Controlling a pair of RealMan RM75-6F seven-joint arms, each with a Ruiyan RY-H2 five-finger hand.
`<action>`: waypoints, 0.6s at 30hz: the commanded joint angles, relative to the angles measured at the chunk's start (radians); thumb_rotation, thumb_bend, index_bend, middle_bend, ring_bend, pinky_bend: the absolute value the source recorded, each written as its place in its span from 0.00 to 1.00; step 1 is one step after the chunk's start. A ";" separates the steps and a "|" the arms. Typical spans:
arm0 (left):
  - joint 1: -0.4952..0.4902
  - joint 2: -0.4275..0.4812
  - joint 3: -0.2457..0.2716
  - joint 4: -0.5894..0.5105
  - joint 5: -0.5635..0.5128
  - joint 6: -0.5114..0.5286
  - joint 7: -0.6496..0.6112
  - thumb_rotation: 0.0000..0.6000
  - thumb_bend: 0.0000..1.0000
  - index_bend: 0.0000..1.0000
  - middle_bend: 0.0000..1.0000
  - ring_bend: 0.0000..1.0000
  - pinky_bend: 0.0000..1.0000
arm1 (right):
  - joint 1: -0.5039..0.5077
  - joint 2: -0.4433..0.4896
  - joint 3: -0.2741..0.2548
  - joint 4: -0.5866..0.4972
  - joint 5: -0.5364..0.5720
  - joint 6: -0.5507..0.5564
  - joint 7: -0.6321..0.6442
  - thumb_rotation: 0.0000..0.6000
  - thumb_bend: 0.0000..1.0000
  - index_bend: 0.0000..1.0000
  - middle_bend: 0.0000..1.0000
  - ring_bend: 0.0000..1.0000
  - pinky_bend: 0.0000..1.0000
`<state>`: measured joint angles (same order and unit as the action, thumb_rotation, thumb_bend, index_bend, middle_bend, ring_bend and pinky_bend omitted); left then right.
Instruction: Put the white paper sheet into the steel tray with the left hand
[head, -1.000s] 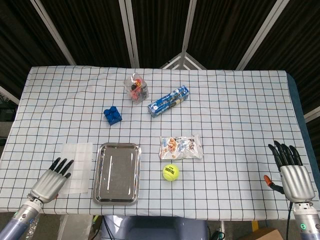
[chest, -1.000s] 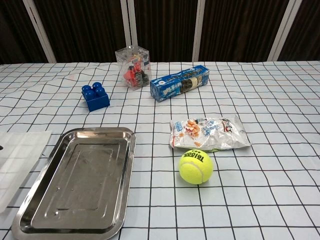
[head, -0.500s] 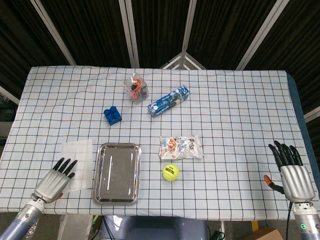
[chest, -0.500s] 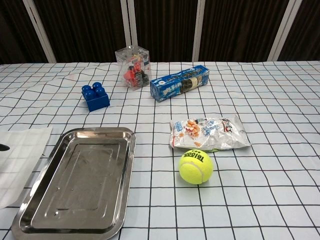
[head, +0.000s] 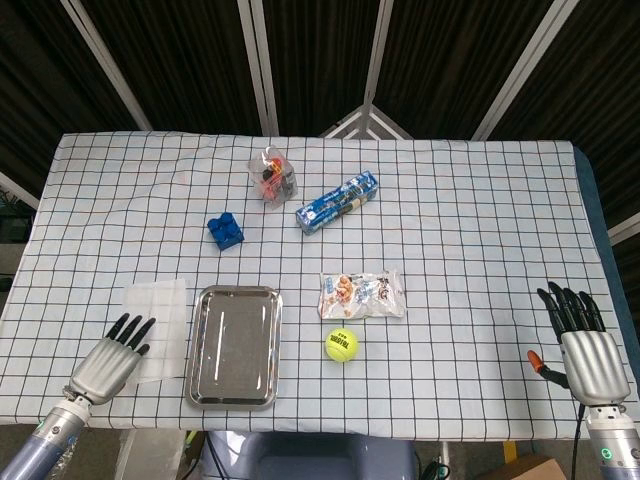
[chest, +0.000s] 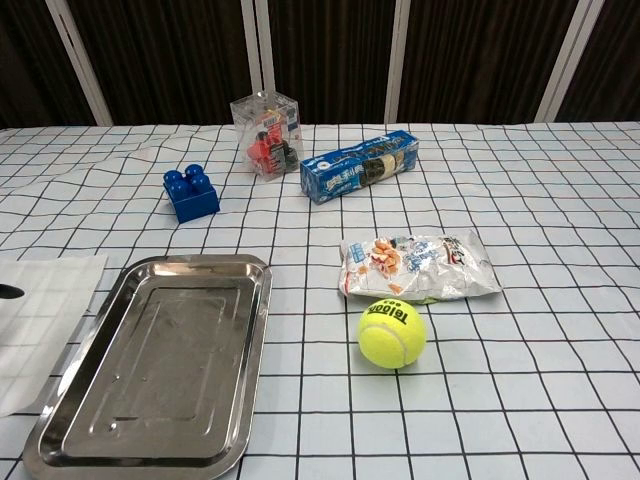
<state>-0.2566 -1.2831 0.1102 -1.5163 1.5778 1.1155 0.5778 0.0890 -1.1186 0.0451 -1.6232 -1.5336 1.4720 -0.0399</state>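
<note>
- White paper sheet (head: 158, 325) lies flat on the checked tablecloth (head: 460, 220), just left of the steel tray (head: 236, 345); none of it is inside the tray, and its right edge runs alongside the tray's left rim.
- Steel tray sits near the front edge of the table with nothing in it.
- Left hand (head: 108, 360) rests at the sheet's near left corner, dark fingertips (head: 133, 327) stretched over the paper and spread apart, grasping nothing. Whether they press the sheet I cannot tell.
- Right hand (head: 588, 355) is at the far right edge of the table, fingers straight and apart, holding nothing.
- Snack bag (head: 362, 295) lies right of the tray, with the tennis ball (head: 341, 345) just in front of it.
- Blue biscuit box (head: 337, 201) lies at an angle further back, near the clear plastic box (head: 273, 175).
- Blue toy block (head: 225, 231) stands behind the tray.
</note>
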 joint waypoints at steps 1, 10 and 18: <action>-0.003 -0.013 -0.002 0.009 -0.001 0.000 0.000 1.00 0.26 0.40 0.00 0.00 0.00 | 0.000 0.001 0.000 -0.001 0.000 -0.001 0.001 1.00 0.31 0.00 0.00 0.00 0.00; -0.005 -0.029 0.005 0.022 0.006 0.006 -0.017 1.00 0.47 0.52 0.00 0.00 0.00 | 0.000 0.003 -0.001 -0.004 0.001 -0.003 0.008 1.00 0.31 0.00 0.00 0.00 0.00; -0.006 -0.023 0.008 0.023 0.012 0.022 -0.052 1.00 0.52 0.57 0.01 0.00 0.00 | 0.000 0.003 -0.001 -0.005 0.001 -0.004 0.007 1.00 0.31 0.00 0.00 0.00 0.00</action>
<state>-0.2625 -1.3075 0.1183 -1.4920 1.5893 1.1355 0.5278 0.0885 -1.1156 0.0439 -1.6282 -1.5322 1.4684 -0.0325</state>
